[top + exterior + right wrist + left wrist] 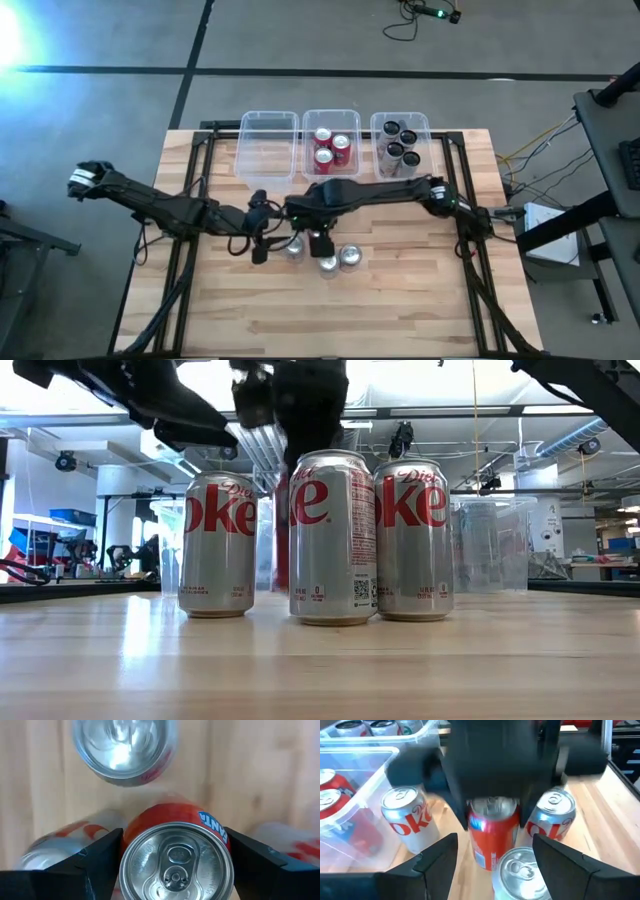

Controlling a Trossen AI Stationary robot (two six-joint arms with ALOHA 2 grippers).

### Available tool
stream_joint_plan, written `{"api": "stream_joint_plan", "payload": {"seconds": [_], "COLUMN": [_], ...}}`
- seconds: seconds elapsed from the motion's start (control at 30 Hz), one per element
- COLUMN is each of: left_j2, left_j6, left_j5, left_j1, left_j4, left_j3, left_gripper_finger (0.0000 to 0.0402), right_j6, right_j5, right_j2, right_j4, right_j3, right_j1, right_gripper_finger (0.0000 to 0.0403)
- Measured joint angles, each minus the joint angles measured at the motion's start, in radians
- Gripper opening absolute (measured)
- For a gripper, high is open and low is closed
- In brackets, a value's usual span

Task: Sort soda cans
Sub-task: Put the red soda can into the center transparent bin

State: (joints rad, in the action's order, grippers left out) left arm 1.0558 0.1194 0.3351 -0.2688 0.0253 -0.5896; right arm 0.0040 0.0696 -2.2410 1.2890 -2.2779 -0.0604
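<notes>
Nearest the front of the pale wooden table (400,310): three silver-bodied cylindrical metal soda cans (332,538), upright and crowded close together. Just behind them, in the middle of this group, stands a red cylindrical metal soda can (492,840), also upright. Gripped by the right gripper (172,836), with one dark finger pressed to each side of the body just under the silver top; cannot tell whether the base rests on the wood or hangs slightly above it. Beside it, on the left, hovers the left gripper (495,842), fingers spread wide, holding nothing, pointing at the same group. Probably a thin-walled can: stiff enough when full, but easy to dent under a hard squeeze, and smooth, so slippery between hard fingers. Weight not readable here; if full, rather heavy for its size. Best taken across the round body below the rim, as here, never by the top edge alone. Needs a straight lift, because the silver neighbours are near enough to be knocked over. Farther back, at the far edge, three clear rectangular plastic bins in a row: the left bin (250,165) without cans, the middle bin (331,115) with three red cans (332,148), the right bin (378,125) with silver-bodied cans (400,145).
</notes>
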Motion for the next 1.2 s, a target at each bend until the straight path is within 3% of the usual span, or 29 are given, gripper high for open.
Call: {"api": "stream_joint_plan", "payload": {"seconds": [0.4, 0.53, 0.67, 0.77, 0.9, 1.2], "left_j2": [-0.083, -0.072, -0.051, -0.043, -0.045, -0.054], "left_j6": [-0.023, -0.022, -0.031, -0.032, -0.032, -0.025], "left_j5": [-0.004, -0.004, -0.004, -0.004, -0.004, -0.004], "left_j1": [-0.003, -0.003, -0.003, -0.003, -0.003, -0.003], "left_j4": [0.053, 0.063, 0.080, 0.082, 0.078, 0.041], "left_j3": [0.067, 0.068, 0.068, 0.068, 0.068, 0.068], "left_gripper_finger": [0.0242, 0.0242, 0.0242, 0.0242, 0.0242, 0.0242], "right_j6": [-0.021, -0.024, -0.042, -0.068, -0.136, -0.189], "right_j5": [-0.175, -0.260, -0.273, -0.267, -0.172, 0.002], "right_j2": [0.238, 0.314, 0.328, 0.318, 0.272, 0.215], "right_j4": [0.039, 0.041, 0.038, 0.042, 0.047, 0.039], "right_j3": [-0.033, -0.024, -0.012, -0.001, 0.024, 0.050], "right_j1": [0.061, 0.131, 0.240, 0.328, 0.420, 0.494], "right_gripper_finger": [0.0301, 0.0302, 0.0301, 0.0302, 0.0300, 0.0301]}}
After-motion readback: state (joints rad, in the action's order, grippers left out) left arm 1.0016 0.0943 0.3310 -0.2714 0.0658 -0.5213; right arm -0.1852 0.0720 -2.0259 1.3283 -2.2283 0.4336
